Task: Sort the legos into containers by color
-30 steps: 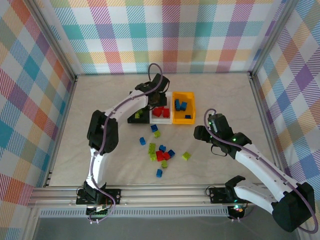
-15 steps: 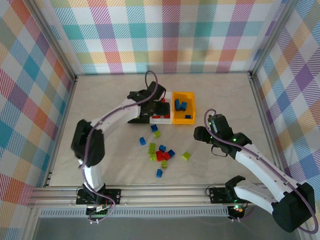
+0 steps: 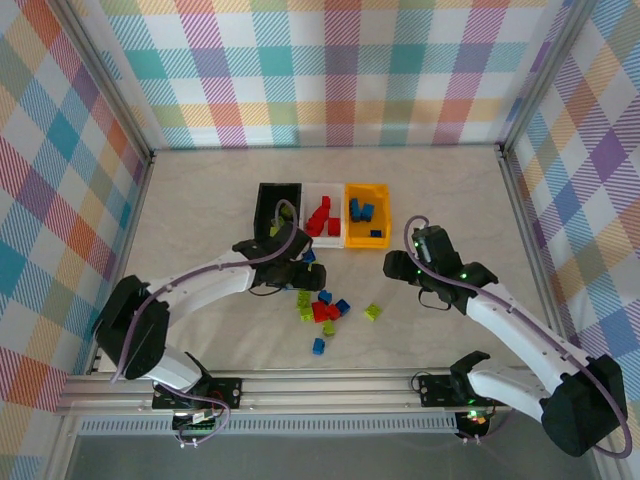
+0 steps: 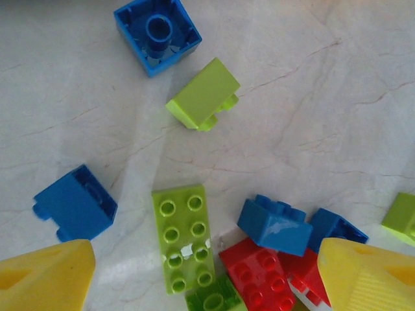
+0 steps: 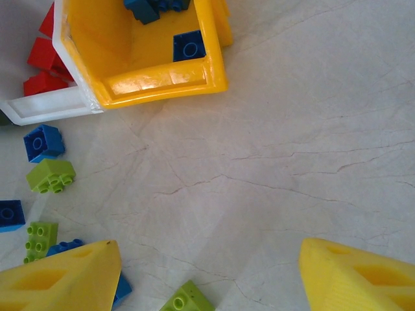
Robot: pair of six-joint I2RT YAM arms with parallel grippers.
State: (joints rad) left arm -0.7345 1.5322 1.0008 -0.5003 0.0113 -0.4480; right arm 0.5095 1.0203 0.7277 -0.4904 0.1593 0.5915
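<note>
Left gripper point(image 3: 306, 277) hung spread and empty over the loose legos point(image 3: 322, 308) just short of the containers point(image 3: 345, 215). Right gripper point(image 3: 394, 266) gaped too, beside the yellow bin point(image 3: 368, 241). The black bin point(image 3: 265, 200) perhaps held green ones.

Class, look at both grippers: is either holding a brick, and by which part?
Nothing is held. The left gripper is open over loose legos; the right gripper is open over the table.

Glossy moulded plastic bricks point(image 4: 183, 236) between the left fingers point(image 4: 45, 275) — these a duller, matt yellow plastic. Shiny plastic yellow bin point(image 5: 155, 81) ahead of the right fingers point(image 5: 58, 275) — smooth, marble-veined tabletop point(image 5: 311, 129) beneath.
</note>
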